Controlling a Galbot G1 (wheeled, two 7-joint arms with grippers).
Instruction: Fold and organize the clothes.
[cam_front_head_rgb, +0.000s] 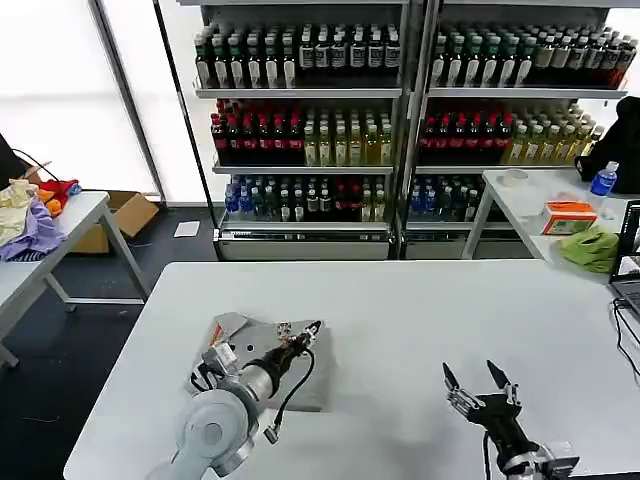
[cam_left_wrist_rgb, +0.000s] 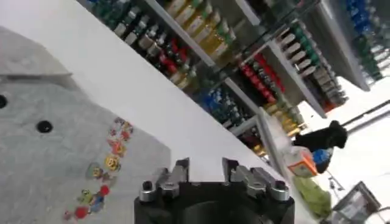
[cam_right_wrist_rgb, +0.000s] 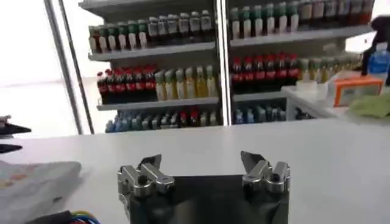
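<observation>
One light grey shirt (cam_front_head_rgb: 232, 328) lies folded on the near left part of the white table (cam_front_head_rgb: 420, 310). In the left wrist view the shirt (cam_left_wrist_rgb: 55, 158) shows two dark buttons and a small multicoloured print (cam_left_wrist_rgb: 100, 176). My left gripper (cam_front_head_rgb: 305, 333) hovers over the shirt's far right edge, open and holding nothing (cam_left_wrist_rgb: 204, 169). My right gripper (cam_front_head_rgb: 478, 382) stands open above bare table at the near right, well apart from the shirt (cam_right_wrist_rgb: 30, 185), with nothing between its fingers (cam_right_wrist_rgb: 200, 161).
Shelves of bottles (cam_front_head_rgb: 400, 120) fill the back. A side table at the left carries purple, yellow and red fabrics (cam_front_head_rgb: 30, 215). Another at the right holds a lime-green cloth (cam_front_head_rgb: 590, 248), an orange box (cam_front_head_rgb: 568, 215) and a blue bottle (cam_front_head_rgb: 603, 180). A cardboard box (cam_front_head_rgb: 125, 215) sits on the floor.
</observation>
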